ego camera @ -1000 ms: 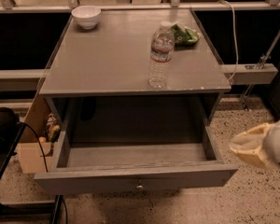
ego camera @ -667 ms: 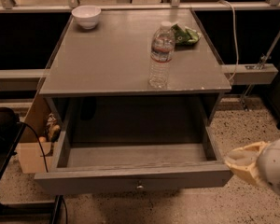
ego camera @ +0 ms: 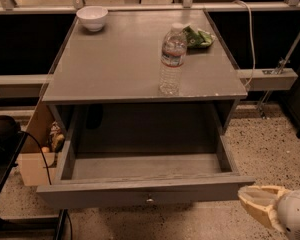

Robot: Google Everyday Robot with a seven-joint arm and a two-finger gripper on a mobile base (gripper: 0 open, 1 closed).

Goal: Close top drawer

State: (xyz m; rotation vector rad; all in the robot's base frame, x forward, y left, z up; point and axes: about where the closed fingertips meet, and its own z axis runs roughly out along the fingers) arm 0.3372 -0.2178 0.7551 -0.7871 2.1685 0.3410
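The top drawer (ego camera: 140,193) is a wide grey drawer pulled far out of the grey cabinet, with a dark object inside at the back left. Its long front panel faces me along the bottom of the view, with a small round metal knob (ego camera: 149,199) at its centre. My gripper (ego camera: 255,202) is at the lower right, just off the right end of the drawer front. Its cream-coloured fingers point left toward the panel's corner. It holds nothing that I can see.
On the cabinet top (ego camera: 115,64) stand a clear water bottle (ego camera: 172,59), a white bowl (ego camera: 92,18) at the back left and a green packet (ego camera: 197,36) at the back right. A cardboard box (ego camera: 32,154) and a black cable lie left of the drawer. The floor is speckled.
My gripper has moved down and to the left, from beside the drawer's right side to just off the right end of its front panel. The drawer has not moved.
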